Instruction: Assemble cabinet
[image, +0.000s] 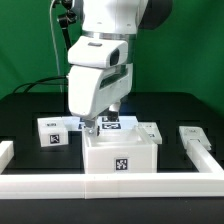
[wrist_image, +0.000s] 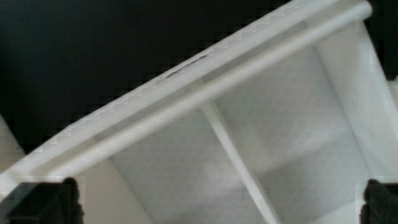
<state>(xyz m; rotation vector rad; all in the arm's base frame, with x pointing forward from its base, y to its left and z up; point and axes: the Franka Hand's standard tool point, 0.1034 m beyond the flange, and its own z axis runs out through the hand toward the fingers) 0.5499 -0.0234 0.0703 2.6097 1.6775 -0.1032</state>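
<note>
Exterior view: records the cabinet (image: 100, 160) standing mid-table by the front rail (image: 50, 187), assembly judged unfinished (tagged parts (image: 52, 132) loose, well apart), gripper (image: 98, 121) just above it, fingers (wrist_image: 45, 203) spread wide, gripping nothing.

Cabinet (image: 121, 150): white plastic, smooth, slight sheen up close. Tags (image: 121, 166): matt b/w print. Arm (image: 100, 70) shell: glossy white plastic w/ highlights. Table (image: 25, 110): black, matt, no glare
</note>
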